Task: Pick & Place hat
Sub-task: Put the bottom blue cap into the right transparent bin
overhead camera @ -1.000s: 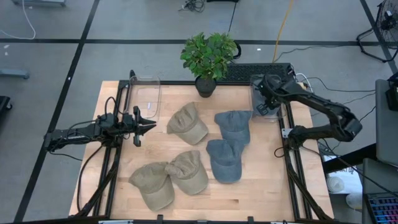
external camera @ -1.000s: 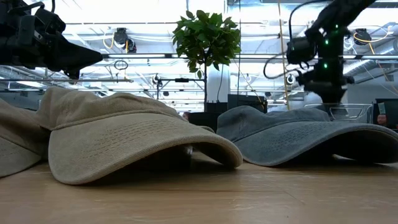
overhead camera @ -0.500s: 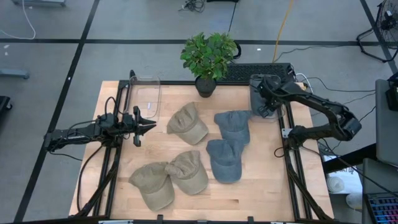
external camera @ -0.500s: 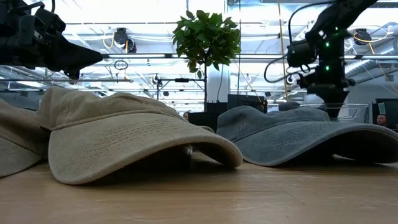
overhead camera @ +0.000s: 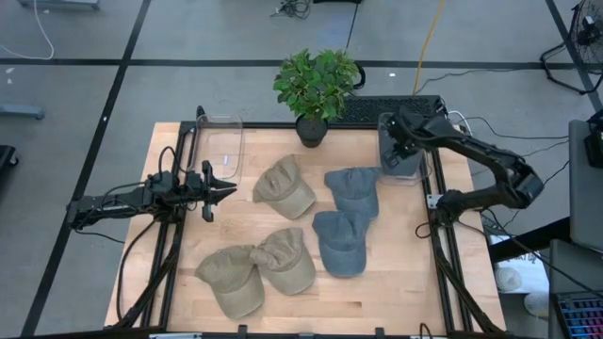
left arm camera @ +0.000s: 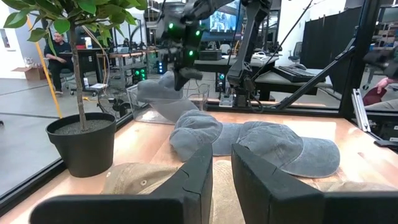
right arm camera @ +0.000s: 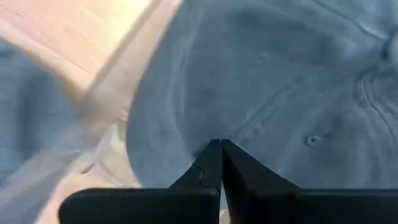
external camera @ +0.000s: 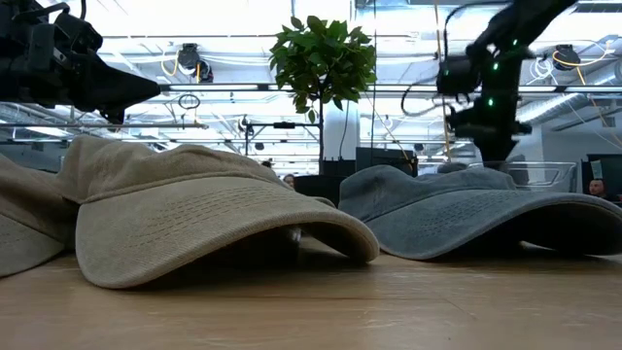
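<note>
While shut, right pincer [right arm camera: 220, 144] on blue hat [right arm camera: 280, 81]

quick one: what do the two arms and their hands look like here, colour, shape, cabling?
Both arms are dark, near-black, slim jointed links with black cables looped along them. The left hand ends in two flat, tapering black fingers. The right hand is equally dark and blocky; green indicator lights glow on its wrist.

No text, label or number can be read anywhere.
</note>
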Controlling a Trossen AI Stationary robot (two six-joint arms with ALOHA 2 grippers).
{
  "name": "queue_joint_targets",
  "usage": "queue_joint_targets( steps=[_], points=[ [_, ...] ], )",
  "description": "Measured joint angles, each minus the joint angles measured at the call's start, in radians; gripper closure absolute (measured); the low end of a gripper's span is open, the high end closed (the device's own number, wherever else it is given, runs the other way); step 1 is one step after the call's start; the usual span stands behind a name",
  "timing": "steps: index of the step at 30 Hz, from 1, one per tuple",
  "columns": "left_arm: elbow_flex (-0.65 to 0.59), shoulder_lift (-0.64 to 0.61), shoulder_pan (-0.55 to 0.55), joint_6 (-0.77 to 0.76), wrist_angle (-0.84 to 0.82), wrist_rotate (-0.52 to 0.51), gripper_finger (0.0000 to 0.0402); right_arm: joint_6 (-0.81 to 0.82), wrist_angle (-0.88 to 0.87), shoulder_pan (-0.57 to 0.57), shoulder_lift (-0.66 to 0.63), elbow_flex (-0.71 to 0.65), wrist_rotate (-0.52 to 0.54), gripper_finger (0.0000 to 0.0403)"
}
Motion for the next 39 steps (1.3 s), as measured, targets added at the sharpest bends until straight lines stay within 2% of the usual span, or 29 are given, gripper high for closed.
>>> queue_joint_targets(
  steps=[6,12,18,23,26,32,36,39],
  points=[
    [0.0,0.0,0.0,0.0,0.0,0.0,0.0334,-0.008,0.079,-0.005,0.084,-0.056,0.018,0.0403],
    [0.0,0.0,0.0,0.0,0.0,0.0,0.0334,-0.034,0.11,-0.005,0.091,-0.056,0.003,0.0403],
    [0.0,0.0,0.0,0.0,0.0,0.0,0.0334,-0.036,0.051,0.004,0.004,0.009,0.03,0.0403],
    [0.0,0.0,0.0,0.0,0.0,0.0,0.0334,0.018,0.023,0.039,-0.085,0.016,-0.013,0.0403],
    [0.0,0.0,0.0,0.0,0.0,0.0,0.0334,0.039,-0.016,0.066,-0.101,-0.005,-0.055,0.0403],
    [0.0,0.0,0.0,0.0,0.0,0.0,0.0334,0.049,0.022,0.081,-0.093,-0.099,-0.045,0.0403],
    [0.0,0.0,0.0,0.0,0.0,0.0,0.0334,0.046,0.101,0.067,-0.076,-0.176,0.051,0.0403],
    [0.0,0.0,0.0,0.0,0.0,0.0,0.0334,0.035,0.12,0.067,-0.064,-0.186,0.059,0.0403]
  ],
)
